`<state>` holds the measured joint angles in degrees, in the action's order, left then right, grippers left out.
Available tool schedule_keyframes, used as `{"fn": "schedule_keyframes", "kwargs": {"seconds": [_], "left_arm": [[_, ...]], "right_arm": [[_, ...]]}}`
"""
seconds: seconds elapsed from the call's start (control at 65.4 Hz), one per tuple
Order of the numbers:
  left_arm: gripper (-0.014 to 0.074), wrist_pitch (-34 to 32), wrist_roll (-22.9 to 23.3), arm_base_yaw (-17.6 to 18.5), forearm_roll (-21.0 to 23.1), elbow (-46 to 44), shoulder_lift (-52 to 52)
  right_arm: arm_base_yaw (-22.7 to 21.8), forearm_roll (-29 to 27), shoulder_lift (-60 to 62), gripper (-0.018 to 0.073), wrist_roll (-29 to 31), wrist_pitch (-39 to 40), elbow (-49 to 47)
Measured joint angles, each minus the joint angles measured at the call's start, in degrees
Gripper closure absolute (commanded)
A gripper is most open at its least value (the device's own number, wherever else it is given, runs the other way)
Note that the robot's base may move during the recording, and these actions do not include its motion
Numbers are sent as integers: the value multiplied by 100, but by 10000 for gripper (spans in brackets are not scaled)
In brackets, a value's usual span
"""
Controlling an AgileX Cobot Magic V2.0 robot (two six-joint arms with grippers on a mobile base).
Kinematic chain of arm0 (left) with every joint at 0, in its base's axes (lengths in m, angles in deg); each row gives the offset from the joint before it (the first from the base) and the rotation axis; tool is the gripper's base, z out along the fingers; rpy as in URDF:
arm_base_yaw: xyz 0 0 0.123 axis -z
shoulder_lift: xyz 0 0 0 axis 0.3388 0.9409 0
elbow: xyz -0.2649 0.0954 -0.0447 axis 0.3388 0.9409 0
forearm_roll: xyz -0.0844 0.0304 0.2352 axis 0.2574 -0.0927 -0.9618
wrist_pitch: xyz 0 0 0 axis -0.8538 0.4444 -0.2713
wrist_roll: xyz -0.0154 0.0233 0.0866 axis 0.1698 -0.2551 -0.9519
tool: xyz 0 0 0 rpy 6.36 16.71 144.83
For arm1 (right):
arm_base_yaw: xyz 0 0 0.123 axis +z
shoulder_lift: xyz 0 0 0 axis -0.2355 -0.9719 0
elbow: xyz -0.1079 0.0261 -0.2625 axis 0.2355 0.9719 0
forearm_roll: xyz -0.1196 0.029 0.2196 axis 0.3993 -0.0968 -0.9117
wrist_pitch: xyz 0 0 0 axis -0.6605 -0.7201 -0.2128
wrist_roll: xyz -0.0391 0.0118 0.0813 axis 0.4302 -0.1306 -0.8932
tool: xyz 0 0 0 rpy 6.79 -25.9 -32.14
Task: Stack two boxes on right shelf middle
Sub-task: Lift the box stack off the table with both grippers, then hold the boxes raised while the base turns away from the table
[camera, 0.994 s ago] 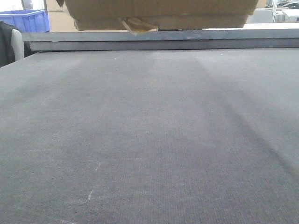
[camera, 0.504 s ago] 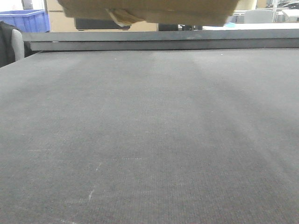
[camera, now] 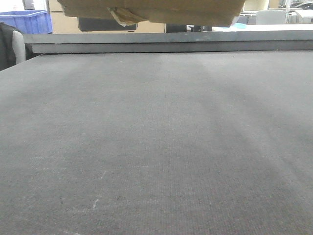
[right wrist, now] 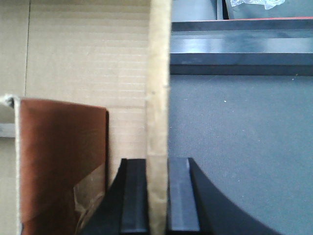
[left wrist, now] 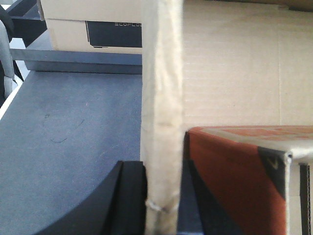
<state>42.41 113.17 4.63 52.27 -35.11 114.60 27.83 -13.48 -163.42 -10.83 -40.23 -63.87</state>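
Note:
An open cardboard box hangs above the grey surface at the top edge of the front view; only its underside shows. My left gripper is shut on the box's left wall, one jaw on each side of it. My right gripper is shut on the right wall in the same way. Inside the cardboard box sits a red-brown box, which also shows in the right wrist view. The grippers themselves are out of the front view.
A flat grey surface fills the foreground, ending at a dark metal rail. A second cardboard box with a dark label stands behind the rail at the left. A blue crate is at the far left.
The held cardboard box has moved up and to the left in the front view, so less of it shows. The box with the dark label behind it has come into sight.

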Motion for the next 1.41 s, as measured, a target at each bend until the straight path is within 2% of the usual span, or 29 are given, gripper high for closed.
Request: {"fn": "schedule_keyframes", "kwargs": {"seconds": [1.406], "left_arm": [[707, 0, 0, 0, 0, 0, 0]], "right_arm": [[0, 0, -22, 721, -12, -31, 0]]}}
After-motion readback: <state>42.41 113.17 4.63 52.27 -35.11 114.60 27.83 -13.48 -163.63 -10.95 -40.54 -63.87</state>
